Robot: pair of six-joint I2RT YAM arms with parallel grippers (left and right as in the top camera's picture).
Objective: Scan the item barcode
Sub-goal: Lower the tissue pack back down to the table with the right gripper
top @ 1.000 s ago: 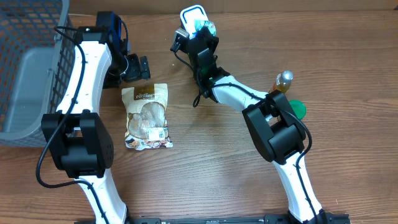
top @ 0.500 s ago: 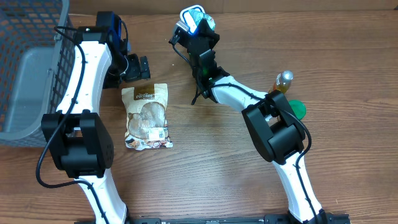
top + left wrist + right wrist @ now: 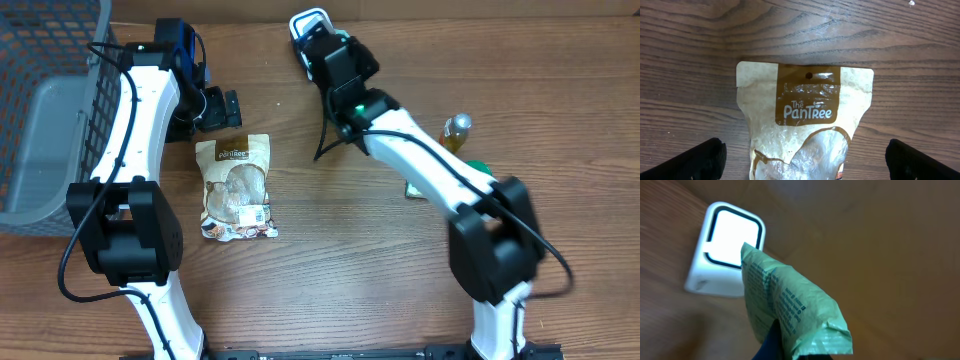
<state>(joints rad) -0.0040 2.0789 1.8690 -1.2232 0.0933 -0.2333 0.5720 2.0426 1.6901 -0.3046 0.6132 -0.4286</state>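
My right gripper (image 3: 790, 350) is shut on a pale green printed packet (image 3: 790, 305), holding it up close in front of the white scanner (image 3: 727, 247). From overhead, the scanner (image 3: 308, 20) sits at the table's far edge and the right wrist (image 3: 340, 62) covers the packet. A tan and brown "The PanTree" pouch (image 3: 237, 187) lies flat on the table. My left gripper (image 3: 222, 108) hovers open over the top end of the pouch (image 3: 807, 115), with one black finger (image 3: 700, 160) on each side of it, apart from it.
A grey wire basket (image 3: 50, 110) stands at the far left. A small bottle with amber liquid (image 3: 457, 128) and a green item (image 3: 482, 172) sit at the right, partly behind the right arm.
The right arm has swung and turned at the scanner, so its wrist now hides the green packet from above. The left arm and the pouch have not moved.
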